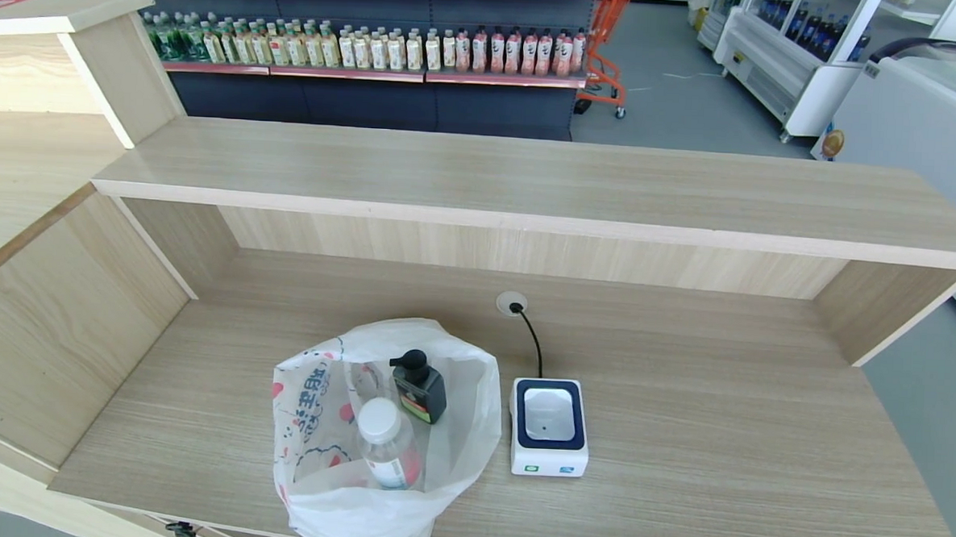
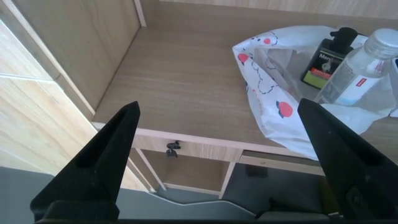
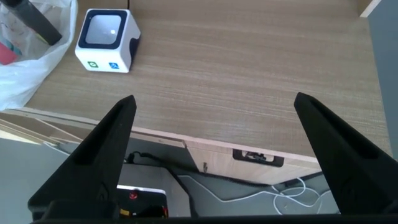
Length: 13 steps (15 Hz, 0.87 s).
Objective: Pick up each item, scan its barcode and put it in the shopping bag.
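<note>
A white plastic shopping bag with red and blue print stands open on the wooden counter. Inside it stand a dark pump bottle and a clear bottle with a white cap. A white barcode scanner with a blue-framed window sits just right of the bag, its black cable running back to a hole in the counter. My left gripper is open, held off the counter's front edge short of the bag. My right gripper is open too, off the front edge, with the scanner ahead of it.
The wooden counter has a raised shelf along the back and side walls left and right. A drawer front with a lock runs under the counter edge. Store shelves with bottles and freezers stand far behind.
</note>
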Available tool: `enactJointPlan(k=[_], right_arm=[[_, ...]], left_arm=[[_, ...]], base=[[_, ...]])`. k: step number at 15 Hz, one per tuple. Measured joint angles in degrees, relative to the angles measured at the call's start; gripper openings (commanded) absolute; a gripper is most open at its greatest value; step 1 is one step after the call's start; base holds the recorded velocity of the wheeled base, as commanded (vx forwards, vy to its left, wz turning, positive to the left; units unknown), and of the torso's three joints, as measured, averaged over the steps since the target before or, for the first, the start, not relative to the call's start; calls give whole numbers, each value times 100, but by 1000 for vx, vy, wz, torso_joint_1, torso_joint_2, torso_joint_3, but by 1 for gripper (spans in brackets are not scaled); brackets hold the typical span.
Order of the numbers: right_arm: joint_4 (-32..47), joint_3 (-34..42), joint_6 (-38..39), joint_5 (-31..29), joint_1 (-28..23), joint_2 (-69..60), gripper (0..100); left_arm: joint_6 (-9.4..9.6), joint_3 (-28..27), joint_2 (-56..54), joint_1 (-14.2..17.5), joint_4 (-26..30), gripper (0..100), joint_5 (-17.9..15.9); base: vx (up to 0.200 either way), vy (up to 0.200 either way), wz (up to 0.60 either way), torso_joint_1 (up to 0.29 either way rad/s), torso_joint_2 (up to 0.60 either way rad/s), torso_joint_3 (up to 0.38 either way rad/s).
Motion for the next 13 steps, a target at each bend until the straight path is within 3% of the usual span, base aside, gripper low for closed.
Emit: enactJointPlan(k=[4,13], right_arm=[[-150,39,-191,-766,588,-266,100],[-332,113,-112,-809,724,-560,100]], left_arm=[[0,0,0,0,0,100,0],[2,0,0,0,0,100,-5]], base=[[0,0,0,0,0,0],[0,0,0,0,0,0]])
